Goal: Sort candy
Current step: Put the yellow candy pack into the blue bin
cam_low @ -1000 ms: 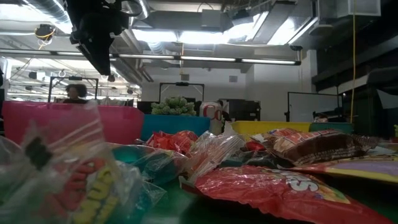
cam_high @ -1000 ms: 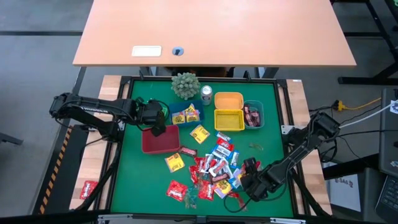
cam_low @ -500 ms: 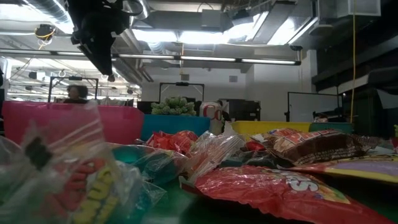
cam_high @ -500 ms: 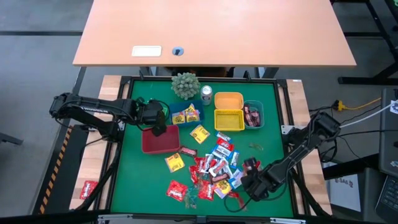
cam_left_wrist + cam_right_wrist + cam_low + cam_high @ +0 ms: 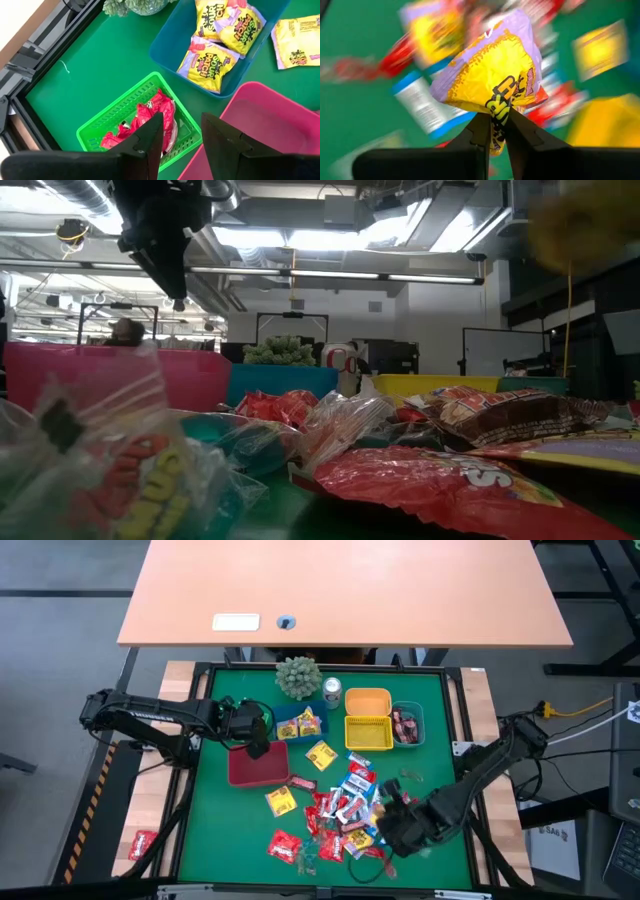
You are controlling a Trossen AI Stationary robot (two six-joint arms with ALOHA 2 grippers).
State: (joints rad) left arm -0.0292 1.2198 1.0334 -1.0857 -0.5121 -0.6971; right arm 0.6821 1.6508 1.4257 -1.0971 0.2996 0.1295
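The candy lies as a pile (image 5: 345, 805) of small red, yellow and blue-and-white packets in the middle of the green mat. My right gripper (image 5: 494, 117) is over the pile's near right side (image 5: 392, 818), shut on a yellow-and-purple packet (image 5: 490, 70). That packet shows as a yellow blur (image 5: 570, 220) high in the low view. My left gripper (image 5: 182, 125) stands open and empty at the far left (image 5: 255, 740). It hangs above the green bin (image 5: 145, 125) of red candy and the pink bin (image 5: 260, 125). My right gripper pinches one end of the yellow-and-purple packet (image 5: 496, 111) between its two fingertips. The packet is lifted clear of the pile, and the rest of it stands out beyond the fingers.
Along the far side stand a blue bin (image 5: 300, 725) with yellow packets, a yellow bin (image 5: 368, 730), a grey bin (image 5: 407, 725) with dark candy, a potted plant (image 5: 297, 677) and a silver can (image 5: 332, 692). One red packet (image 5: 142, 843) lies off the mat at the near left.
My right gripper has shut on the yellow-and-purple packet and gone up with it, shifting a little toward the table's left. The packet has come up clear of the pile.
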